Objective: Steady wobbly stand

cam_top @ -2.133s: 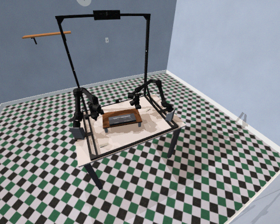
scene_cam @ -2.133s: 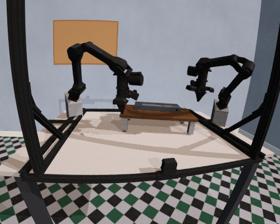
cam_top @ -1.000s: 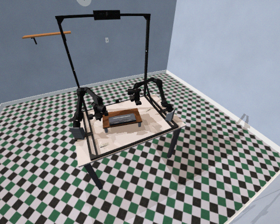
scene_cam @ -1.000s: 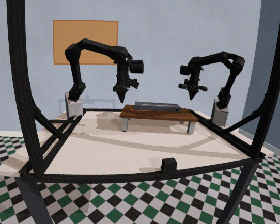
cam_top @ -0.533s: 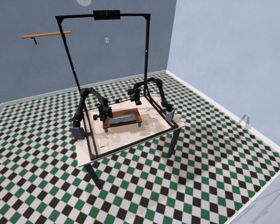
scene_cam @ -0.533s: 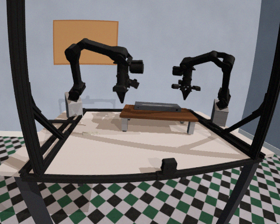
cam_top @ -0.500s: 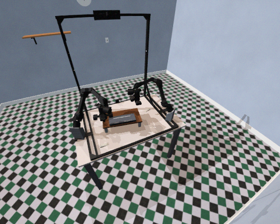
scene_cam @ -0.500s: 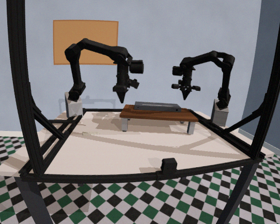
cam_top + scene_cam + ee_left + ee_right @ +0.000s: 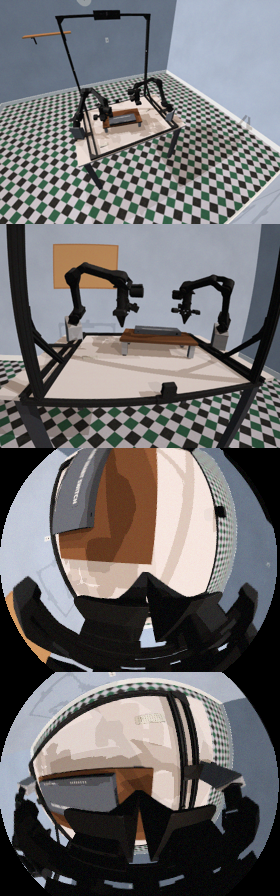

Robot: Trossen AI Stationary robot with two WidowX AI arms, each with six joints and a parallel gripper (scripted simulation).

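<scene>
Network switch (image 9: 122, 119) (image 9: 157, 331) (image 9: 80, 498) (image 9: 80, 794) lengthwise along brown stand (image 9: 139, 116) (image 9: 157, 339) (image 9: 122, 508) (image 9: 142, 778), left claw (image 9: 138, 102) (image 9: 122, 325) (image 9: 146, 575) together, right claw (image 9: 103, 120) (image 9: 184, 322) (image 9: 139, 793) together

The stand (image 9: 140, 118) (image 9: 155, 339) (image 9: 130, 513) (image 9: 145, 774) is a brown board with short grey legs, upright below the left hand (image 9: 138, 102) (image 9: 122, 325) (image 9: 145, 575) and the right hand (image 9: 104, 118) (image 9: 184, 322) (image 9: 138, 793). If it is fully level, I cannot tell. The network switch (image 9: 122, 119) (image 9: 157, 331) (image 9: 81, 493) (image 9: 82, 793), a long, flat grey box, lies flat on the board, lower than both hands and between them, touching neither.
</scene>
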